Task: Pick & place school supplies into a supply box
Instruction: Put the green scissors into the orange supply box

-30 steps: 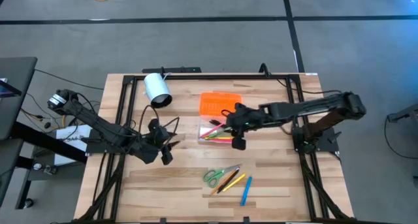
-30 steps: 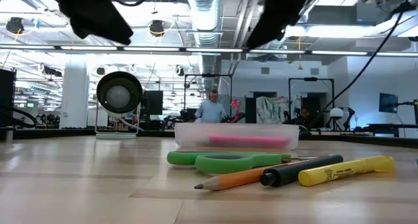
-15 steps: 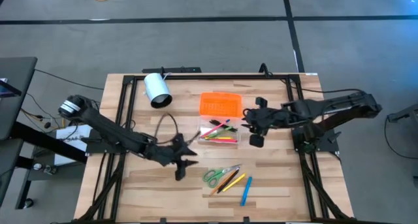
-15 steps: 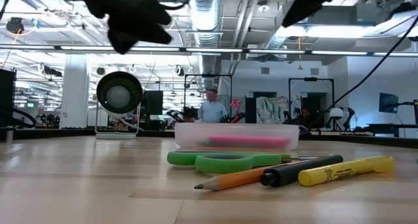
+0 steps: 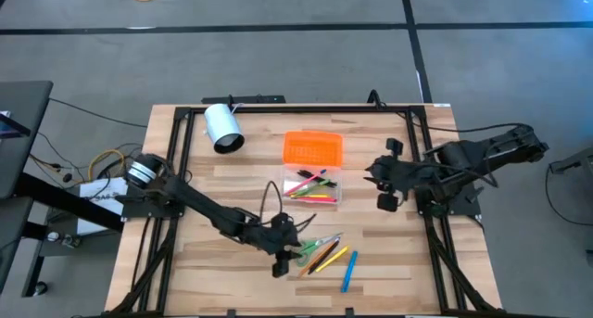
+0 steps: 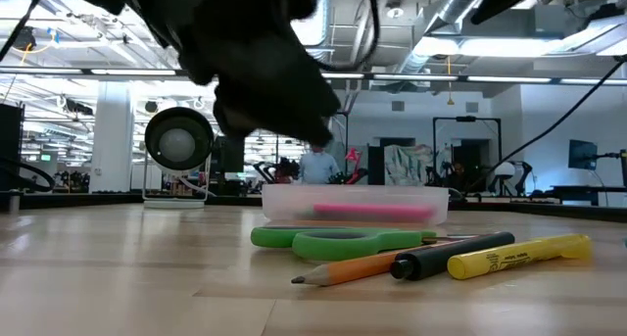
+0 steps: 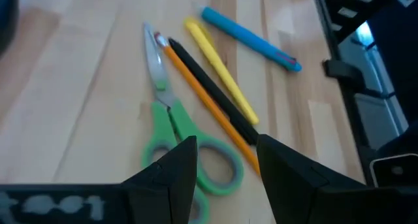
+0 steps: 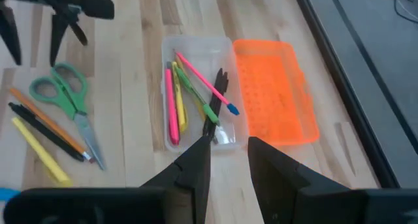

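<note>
Orange catches the eye first: the ribbed lid (image 5: 312, 148) of the supply box lies flat toward the far edge of the bench (image 5: 185, 262), and the clear tray (image 5: 311, 187) of that box sits right against it on the near side. Inside the tray lie a pink marker (image 8: 171, 108), a yellow one (image 8: 180, 110), a green pen (image 8: 194, 93), a pink pencil with a blue tip (image 8: 204, 85) and a dark pen (image 8: 214, 100), some crossing over each other.

Nearer the front edge, loose on the wood, are the green-handled scissors (image 5: 306, 249), an orange pencil (image 5: 321, 256), a black pen (image 7: 212, 93), a yellow highlighter (image 5: 335, 259) and, a little apart toward the right, a blue marker (image 5: 348, 271). The pencil, black pen and highlighter lie side by side, close to the scissor blades.

The left gripper (image 5: 283, 254) hangs low just beside the scissor handles, on their left, its fingers (image 7: 171, 170) spread apart with nothing between them; in its wrist view the green handles show in the gap. In the low view it is a dark mass above the bench, not touching it.

The right gripper (image 5: 384, 181) is off to the right of the tray, well apart from the loose supplies, fingers (image 8: 193, 168) apart and empty.

A white cylinder (image 5: 222, 128) is held up on a stand near the far left corner of the bench. Beyond the bench, a person (image 6: 317, 166) stands in the room.
</note>
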Available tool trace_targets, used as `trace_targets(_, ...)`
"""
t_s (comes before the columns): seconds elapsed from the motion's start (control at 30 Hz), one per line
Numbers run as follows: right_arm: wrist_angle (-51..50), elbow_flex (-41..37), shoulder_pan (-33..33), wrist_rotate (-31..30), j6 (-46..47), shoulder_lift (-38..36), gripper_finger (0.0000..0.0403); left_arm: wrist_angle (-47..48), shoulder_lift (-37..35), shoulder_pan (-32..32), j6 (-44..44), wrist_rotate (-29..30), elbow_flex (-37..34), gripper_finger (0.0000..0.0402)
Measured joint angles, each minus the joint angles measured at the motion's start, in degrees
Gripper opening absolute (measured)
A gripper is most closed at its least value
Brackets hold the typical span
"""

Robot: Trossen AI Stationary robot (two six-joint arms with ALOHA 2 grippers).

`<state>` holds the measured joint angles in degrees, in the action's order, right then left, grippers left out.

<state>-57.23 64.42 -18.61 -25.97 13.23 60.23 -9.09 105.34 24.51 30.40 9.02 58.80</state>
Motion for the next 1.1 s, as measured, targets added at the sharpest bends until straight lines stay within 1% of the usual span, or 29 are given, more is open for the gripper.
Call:
trace_targets(0.1,-2.74,0.0,-2.26,-1.71,3.02,-1.94,0.0098,4.79,2.95,-0.1,2.1,0.82,2.8,0.0148)
trace_targets(0.2,-5.1,0.0,-5.07,-4.02,6.51,-3.94,0.0098,12.08,4.98,-0.13,3.38,2.57,5.62,0.0148)
trace_targets(0.33,-7.9,0.0,-9.58,-8.21,11.7,-5.74,0.0098,18.84,5.55,-0.16,4.07,5.27,7.53,0.0148)
trace_targets(0.43,-9.99,0.0,-13.09,-11.62,15.49,-6.42,0.0098,20.13,5.47,-0.58,4.09,5.29,7.55,0.0148)
trace_targets(0.57,-13.16,0.0,-17.32,-16.02,20.47,-6.31,0.0098,20.08,5.4,-0.94,3.41,2.71,7.55,0.0148)
trace_targets(0.83,-17.34,0.0,-23.7,-22.24,28.9,-6.24,0.0098,20.19,5.96,-0.92,0.8,1.68,7.61,0.0148)
trace_targets(0.93,-18.57,0.0,-25.42,-23.35,31.41,-6.24,0.0098,20.88,6.4,-0.92,0.8,1.38,7.53,0.0148)
trace_targets(1.1,-21.22,0.0,-27.59,-24.09,35.08,-6.22,0.0098,21.2,6.36,-1.18,0.8,3.62,7.59,0.0148)
